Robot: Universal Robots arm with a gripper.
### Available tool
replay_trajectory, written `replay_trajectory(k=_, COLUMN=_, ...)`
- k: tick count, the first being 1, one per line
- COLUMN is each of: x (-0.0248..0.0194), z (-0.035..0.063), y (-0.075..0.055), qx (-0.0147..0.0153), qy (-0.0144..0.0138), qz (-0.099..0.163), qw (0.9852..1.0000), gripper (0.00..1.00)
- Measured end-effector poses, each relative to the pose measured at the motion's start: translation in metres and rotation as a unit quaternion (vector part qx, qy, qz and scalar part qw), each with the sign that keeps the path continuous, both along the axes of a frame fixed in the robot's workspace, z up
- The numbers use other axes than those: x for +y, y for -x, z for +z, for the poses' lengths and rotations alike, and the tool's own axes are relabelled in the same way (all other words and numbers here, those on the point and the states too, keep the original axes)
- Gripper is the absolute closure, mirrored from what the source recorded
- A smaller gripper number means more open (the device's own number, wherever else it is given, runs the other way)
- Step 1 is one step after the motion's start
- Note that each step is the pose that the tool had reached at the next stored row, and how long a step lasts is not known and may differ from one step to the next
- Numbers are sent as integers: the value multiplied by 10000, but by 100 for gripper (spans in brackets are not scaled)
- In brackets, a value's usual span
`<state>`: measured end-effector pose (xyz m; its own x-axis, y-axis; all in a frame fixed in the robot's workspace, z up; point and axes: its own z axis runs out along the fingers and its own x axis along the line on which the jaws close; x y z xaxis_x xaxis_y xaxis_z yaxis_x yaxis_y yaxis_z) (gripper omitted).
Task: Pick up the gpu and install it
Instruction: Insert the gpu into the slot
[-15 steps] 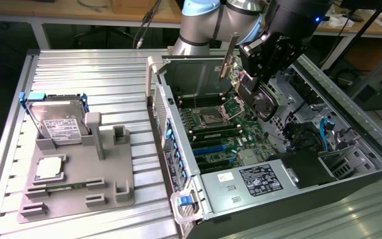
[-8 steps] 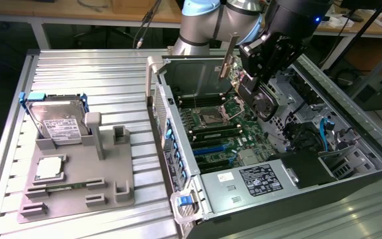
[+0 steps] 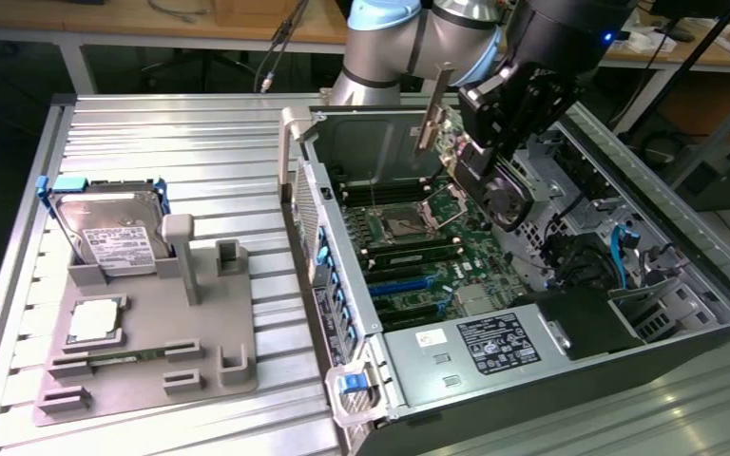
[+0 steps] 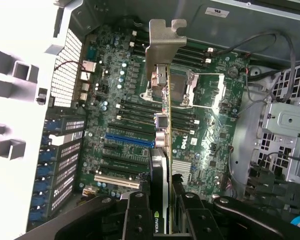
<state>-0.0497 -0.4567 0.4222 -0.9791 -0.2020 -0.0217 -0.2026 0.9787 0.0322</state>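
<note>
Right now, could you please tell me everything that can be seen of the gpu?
The gpu is a thin card, seen edge-on in the wrist view: a green board with a black cooler carrying an NVIDIA label, and a silver metal bracket with port connectors at its far end. The gripper is shut on it, one finger on each face. It hangs above the motherboard inside the open computer case, not seated in any slot.

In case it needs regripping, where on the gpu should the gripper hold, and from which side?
Pinch the gpu across its flat faces along the edge away from the motherboard, coming from above. It hangs edge-down, so the bracket and lower edge stay free; the gripper grips it so.
</note>
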Motion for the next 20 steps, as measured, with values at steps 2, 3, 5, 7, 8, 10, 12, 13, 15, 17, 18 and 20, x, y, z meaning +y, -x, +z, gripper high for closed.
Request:
replay_trajectory(k=2, x=0, z=0, y=0, qx=0, qy=1, qz=37, qw=10000, gripper=73)
replay_trajectory(k=3, x=0, z=0, y=0, qx=0, qy=1, qz=57, qw=10000, gripper=73)
replay_trajectory(k=5, x=0, z=1, y=0, qx=0, qy=2, qz=94, qw=10000, gripper=73)
replay_trajectory(k=7, x=0, z=1, y=0, qx=0, qy=3, qz=133, qw=9999, gripper=73)
replay_trajectory(k=8, x=0, z=0, y=0, qx=0, qy=3, qz=151, qw=9999, gripper=73)
replay_trajectory(k=10, x=0, z=1, y=0, qx=0, qy=5, qz=189, qw=9998, gripper=73)
replay_trajectory(k=12, x=0, z=1, y=0, qx=0, qy=5, qz=225, qw=9997, gripper=73)
replay_trajectory(k=13, x=0, z=1, y=0, qx=0, qy=6, qz=244, qw=9997, gripper=73)
replay_trajectory(k=15, x=0, z=1, y=0, qx=0, qy=6, qz=282, qw=9996, gripper=73)
replay_trajectory(k=17, x=0, z=0, y=0, qx=0, qy=7, qz=322, qw=9995, gripper=73)
replay_trajectory(k=18, x=0, z=1, y=0, qx=0, qy=7, qz=340, qw=9994, gripper=73)
replay_trajectory(k=20, x=0, z=0, y=0, qx=0, qy=8, qz=377, qw=9993, gripper=73)
